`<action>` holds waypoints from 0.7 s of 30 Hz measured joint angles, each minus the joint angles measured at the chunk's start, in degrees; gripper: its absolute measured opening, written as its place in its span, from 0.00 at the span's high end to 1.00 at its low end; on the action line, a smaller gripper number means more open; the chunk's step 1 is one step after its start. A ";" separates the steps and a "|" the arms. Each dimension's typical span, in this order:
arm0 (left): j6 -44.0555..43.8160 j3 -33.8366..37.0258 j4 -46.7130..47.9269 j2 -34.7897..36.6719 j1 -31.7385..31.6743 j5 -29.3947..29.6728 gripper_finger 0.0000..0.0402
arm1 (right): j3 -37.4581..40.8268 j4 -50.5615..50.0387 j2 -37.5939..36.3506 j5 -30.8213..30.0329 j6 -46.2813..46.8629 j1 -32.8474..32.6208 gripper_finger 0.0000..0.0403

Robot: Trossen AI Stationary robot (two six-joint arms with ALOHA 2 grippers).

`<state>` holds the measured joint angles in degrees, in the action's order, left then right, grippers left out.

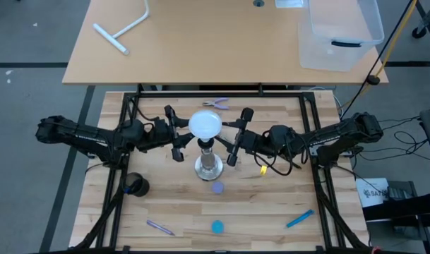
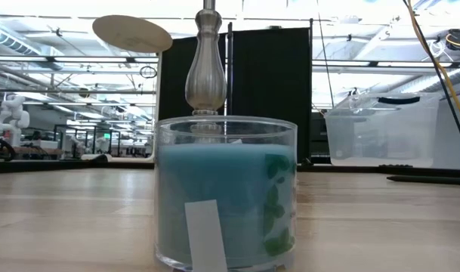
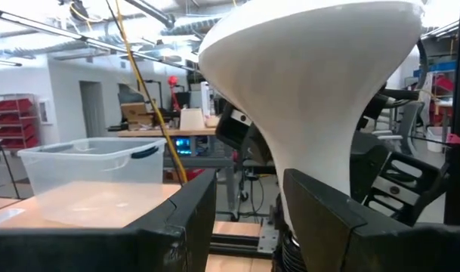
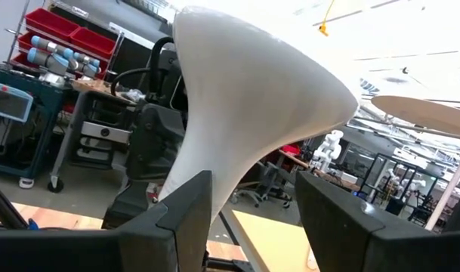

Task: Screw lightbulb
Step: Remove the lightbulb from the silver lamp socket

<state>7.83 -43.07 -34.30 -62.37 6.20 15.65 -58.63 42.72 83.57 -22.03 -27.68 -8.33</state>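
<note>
Between your two grippers sits the lightbulb — white globe up, neck down on the socket stand at mid-table. Left gripper has fingers either side of the neck; in its wrist view the fingers look close against it, so likely grasping, though contact isn't clear. Right gripper faces it from the other side, its fingers parted around the neck — can't tell if they touch. Candle jar stands nearer the table's front edge.
</note>
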 joint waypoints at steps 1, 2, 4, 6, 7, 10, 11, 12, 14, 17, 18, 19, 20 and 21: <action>-0.06 -0.01 0.01 0.00 0.04 0.01 0.60 | 0.00 0.00 0.00 0.13 0.00 0.11 0.54; -0.06 0.00 0.03 0.00 0.06 0.01 0.60 | 0.00 0.00 0.00 0.14 0.00 0.17 0.54; -0.09 0.00 0.04 0.00 0.06 0.03 0.60 | 0.00 0.00 0.00 0.12 0.00 0.19 0.54; -0.13 0.00 0.12 0.00 0.06 0.03 0.60 | 0.00 -0.13 0.00 -0.07 -0.39 -0.09 0.54; -0.17 0.00 0.25 0.00 0.08 0.03 0.60 | 0.00 -0.30 -0.01 -0.12 -0.93 -0.51 0.54; -0.24 -0.02 0.83 0.00 0.09 0.01 0.60 | 0.00 -0.48 0.00 -0.06 -2.65 -1.65 0.54; -0.24 0.00 0.95 0.00 0.09 0.01 0.60 | 0.00 -0.52 0.00 0.04 -2.84 -1.87 0.54; -0.24 0.00 1.01 0.00 0.09 0.01 0.60 | 0.00 -0.49 0.00 0.13 -2.84 -2.09 0.54; -0.23 0.00 1.01 0.00 0.09 0.01 0.60 | 0.00 -0.49 0.00 0.20 -2.84 -2.34 0.54; -0.22 0.00 1.01 0.00 0.09 0.01 0.60 | 0.00 -0.50 0.00 0.38 -2.81 -2.28 0.54; -0.22 -0.02 1.01 0.00 0.09 0.01 0.60 | -0.01 -0.48 0.00 0.91 -2.55 -2.19 0.54; -0.22 0.00 0.98 0.00 0.10 0.01 0.60 | 0.00 -0.44 0.00 1.06 -2.16 -1.91 0.54; -0.22 -0.01 0.98 0.00 0.09 0.00 0.60 | 0.00 -0.42 0.00 1.20 -1.79 -1.56 0.54; -0.22 -0.02 0.98 0.00 0.09 -0.01 0.60 | 0.00 -0.42 0.00 1.34 -1.57 -1.23 0.54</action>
<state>7.62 -43.09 -33.32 -62.37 6.28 15.64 -58.63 42.30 83.57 -20.69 -29.25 -9.56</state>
